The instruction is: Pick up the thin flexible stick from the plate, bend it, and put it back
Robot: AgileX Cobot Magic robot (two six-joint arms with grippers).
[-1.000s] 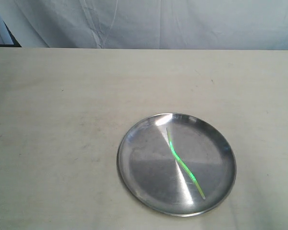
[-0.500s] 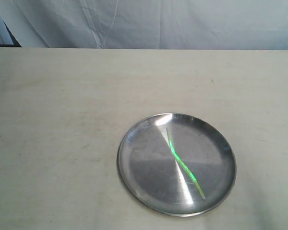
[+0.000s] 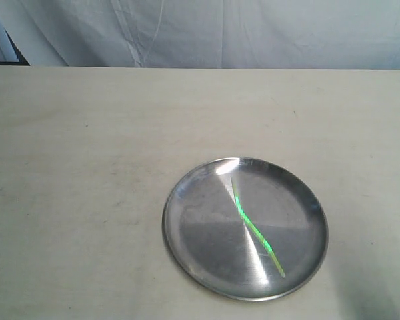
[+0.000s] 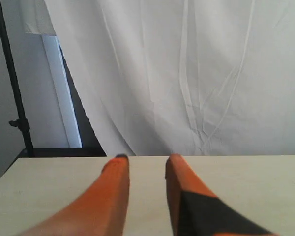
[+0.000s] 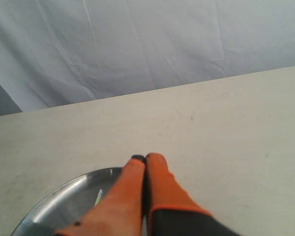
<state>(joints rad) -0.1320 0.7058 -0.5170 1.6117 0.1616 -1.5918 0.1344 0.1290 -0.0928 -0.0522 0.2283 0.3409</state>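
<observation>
Nothing has shifted: stick (image 3: 252, 227) lies across plate (image 3: 200, 233) on table (image 3: 87, 167); left pincer (image 4: 145, 158) parted, right pincer (image 5: 143, 158) closed.

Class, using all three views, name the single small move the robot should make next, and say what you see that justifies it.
Probably open the right end effector. It is shut near the plate, and the thin flexible stick lies ungrasped on that plate, so closed fingers could not take it.

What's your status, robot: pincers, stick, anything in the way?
Left pincer open, empty. Right pincer shut, empty, near the plate. Green stick lying curved on plate, untouched. Nothing covering it.
</observation>
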